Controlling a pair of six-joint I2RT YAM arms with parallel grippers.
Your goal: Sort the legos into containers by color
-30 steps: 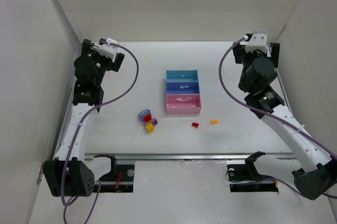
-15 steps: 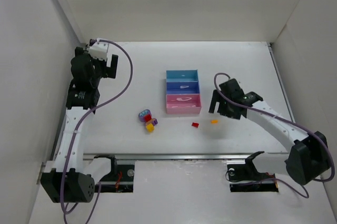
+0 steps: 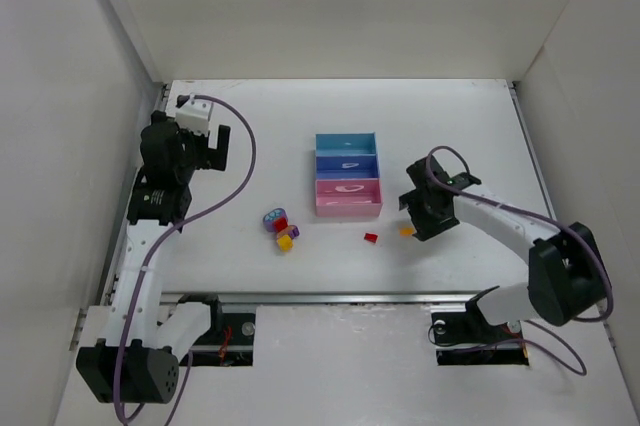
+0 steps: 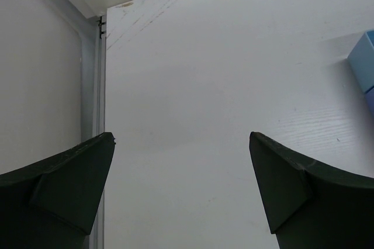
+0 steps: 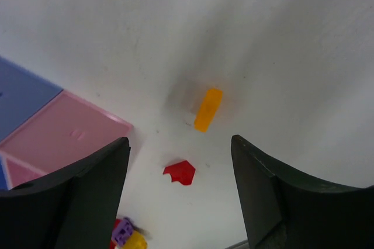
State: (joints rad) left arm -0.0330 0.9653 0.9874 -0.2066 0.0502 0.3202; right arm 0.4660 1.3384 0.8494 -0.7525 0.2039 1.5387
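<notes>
Right jaws stood apart, low over the orange lego (image 5: 208, 109) on the worktop (image 3: 300, 116), just right of the pink tray (image 3: 348, 212).

In the right wrist view the orange lego lay flat and unheld, in line with the gap between the two dark fingers (image 5: 87, 196); a red lego (image 5: 179, 172) lay nearer, to its left. From above, the pink tray sat nearest in a joined row, with the darker blue tray (image 3: 318, 166) in the middle and the light blue tray (image 3: 345, 135) farthest. A small cluster of legos (image 3: 279, 227), purple, red and yellow, sat left of the pink tray. The left jaws were also apart, gripping nothing, over the worktop's left side.
</notes>
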